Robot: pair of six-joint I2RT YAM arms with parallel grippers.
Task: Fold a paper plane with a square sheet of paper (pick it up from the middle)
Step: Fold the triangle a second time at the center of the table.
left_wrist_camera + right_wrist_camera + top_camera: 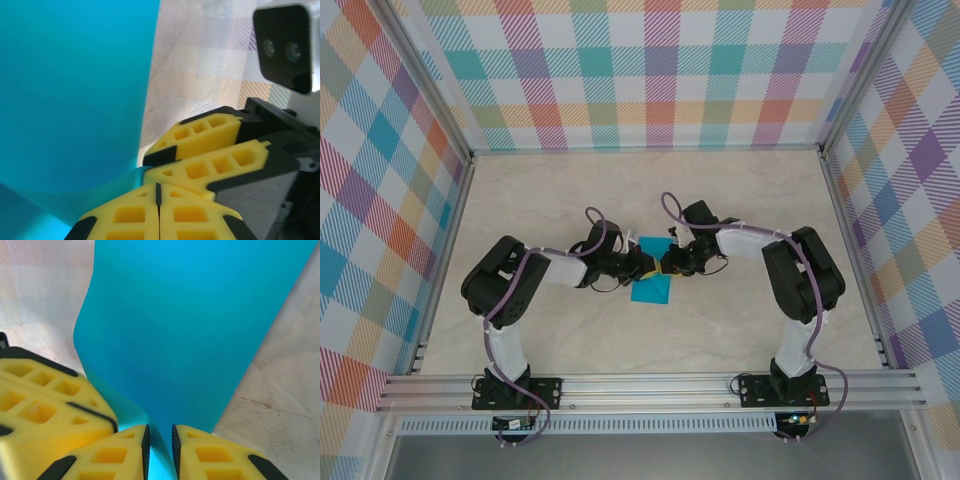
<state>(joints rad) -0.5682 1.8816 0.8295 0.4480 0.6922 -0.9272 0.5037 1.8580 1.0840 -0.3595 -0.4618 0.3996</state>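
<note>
From my station I see the pale, stone-patterned worktop (520, 200) lying bare all around the square sheet of paper (651, 291), with wide free room on each side of it. The checked walls (640, 70) stand well apart from the sheet on three sides, and the aluminium rail (650, 385) closes the fourth side, near the arm bases.

The left arm (510, 290) and the right arm (800, 275) both bend at the elbow and reach inward, so they meet head to head above the sheet.

The sheet is thin, smooth teal-blue paper with no marks. It is not flat. In the left wrist view it rises like a wall (75, 90) with one straight edge against the worktop and curves at the bottom. In the right wrist view it narrows down (190, 325) toward the fingers.

The left gripper (642, 268) and the right gripper (667, 266) almost touch each other over the sheet. Their fingers (200, 135) are blocks of yellow foam with square holes, on black mounts.

The left gripper (158, 200) is fully closed, pad against pad. I cannot tell if paper is pinched there. The right gripper (159, 445) has its jaws parted by a narrow slit, and the paper runs into it. I cannot tell if the pads press on it.
</note>
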